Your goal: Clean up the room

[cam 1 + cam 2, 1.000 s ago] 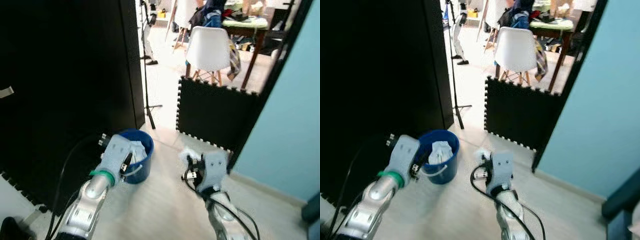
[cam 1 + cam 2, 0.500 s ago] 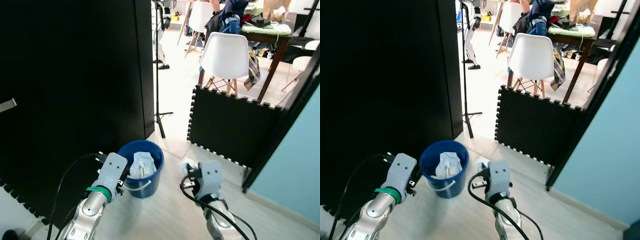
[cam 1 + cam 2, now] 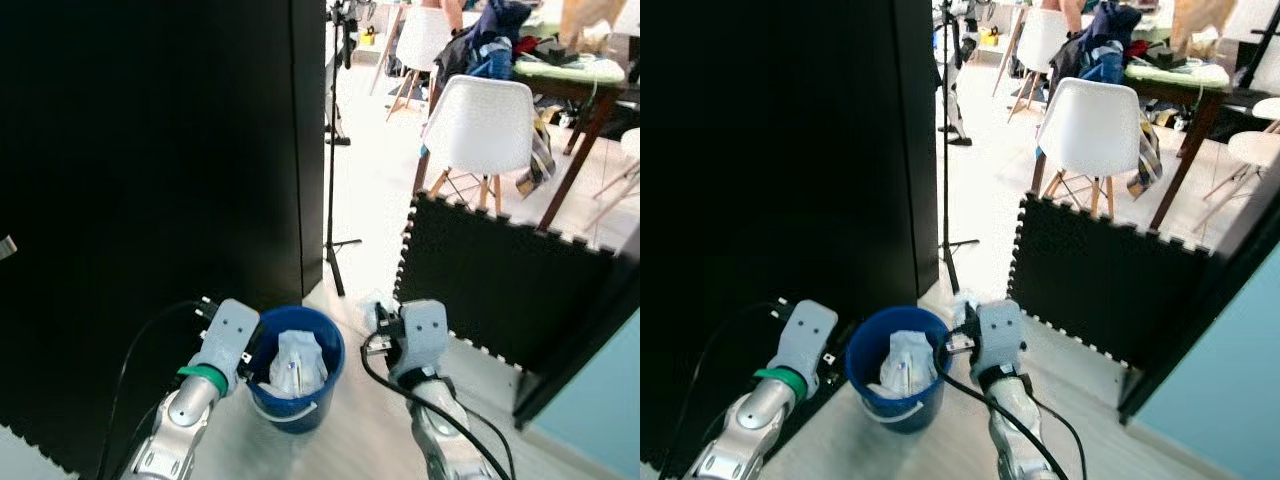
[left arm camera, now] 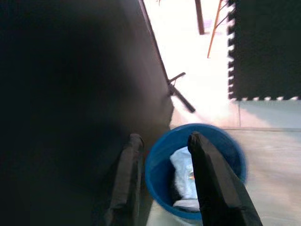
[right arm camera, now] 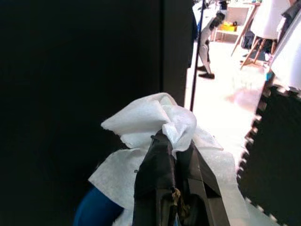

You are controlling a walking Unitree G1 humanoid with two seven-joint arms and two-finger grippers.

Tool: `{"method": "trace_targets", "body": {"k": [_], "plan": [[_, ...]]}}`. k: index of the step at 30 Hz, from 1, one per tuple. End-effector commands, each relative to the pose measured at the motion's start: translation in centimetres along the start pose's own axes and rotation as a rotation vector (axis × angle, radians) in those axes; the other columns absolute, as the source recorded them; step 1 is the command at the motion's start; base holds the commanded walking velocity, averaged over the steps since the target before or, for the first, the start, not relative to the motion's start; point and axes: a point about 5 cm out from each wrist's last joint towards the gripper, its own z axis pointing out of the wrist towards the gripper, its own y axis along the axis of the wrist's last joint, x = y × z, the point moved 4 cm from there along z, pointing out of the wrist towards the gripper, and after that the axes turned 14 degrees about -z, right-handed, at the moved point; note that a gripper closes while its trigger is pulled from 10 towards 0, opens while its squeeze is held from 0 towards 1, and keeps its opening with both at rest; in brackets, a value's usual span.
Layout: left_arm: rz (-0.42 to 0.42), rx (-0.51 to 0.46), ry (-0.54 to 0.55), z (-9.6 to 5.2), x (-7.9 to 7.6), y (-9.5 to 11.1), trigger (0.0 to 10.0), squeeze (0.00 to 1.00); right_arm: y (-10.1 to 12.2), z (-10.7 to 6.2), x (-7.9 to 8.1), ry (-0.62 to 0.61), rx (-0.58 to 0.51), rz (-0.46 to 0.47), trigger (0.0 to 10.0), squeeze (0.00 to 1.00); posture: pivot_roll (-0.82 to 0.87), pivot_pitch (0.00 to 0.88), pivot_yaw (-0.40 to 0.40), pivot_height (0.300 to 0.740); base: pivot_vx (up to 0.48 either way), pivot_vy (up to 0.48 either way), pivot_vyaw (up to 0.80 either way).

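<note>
Over the last second, closed in on the blue bucket (image 3: 896, 380): sat lower and nearer in the head views than a second before, with the black panel (image 3: 150, 200) looming larger on the left — a shift of the camera, not of the bucket itself. Right gripper (image 5: 175, 155) brought from well to the bucket's right up to just beside its rim, jaws clamped on a crumpled white tissue (image 5: 155, 117). Left gripper (image 4: 162, 179) held beside the bucket's other edge, jaws apart, one finger (image 4: 212, 188) over the rim, the other outside it, nothing between them. Bucket resting on the pale floor (image 3: 370, 200) against the panel, already holding a wad of white paper or wrapping (image 3: 297, 362). Tissue not yet over the opening, by the look of it. Judged close to the drop: a short reach across the rim, then release. Risk of the light tissue falling outside the rim or clinging to the jaws.
</note>
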Motion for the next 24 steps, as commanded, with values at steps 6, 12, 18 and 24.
{"method": "trace_targets", "body": {"k": [6, 12, 18, 24], "plan": [[0.008, 0.007, -0.010, 0.1, 0.1, -0.3, 10.0, 0.00, -1.2, -0.4, -0.1, -0.013, 0.053, -0.010, 10.0, 0.00, -0.09, 0.026, 0.108, 0.700, 0.469, 0.000, -0.60], [0.007, 0.006, -0.013, 0.1, 0.0, -0.2, 10.0, 0.00, -1.4, -0.4, -0.4, -0.025, 0.065, -0.013, 10.0, 0.00, -0.09, 0.028, 0.108, 0.700, 0.469, 0.000, -0.27], [0.007, 0.022, -0.035, 0.2, -0.3, -0.4, 10.0, 0.00, -1.5, -0.3, -0.1, -0.008, 0.073, 0.003, 10.0, 0.00, -0.09, 0.033, 0.110, 0.700, 0.265, 0.000, 0.00], [0.003, 0.022, -0.045, 0.1, -0.6, -0.4, 10.0, 0.00, -1.2, -0.3, -0.1, -0.002, 0.053, -0.007, 10.0, 0.00, -0.09, 0.037, 0.112, 0.730, 0.000, 0.000, 0.00]]}}
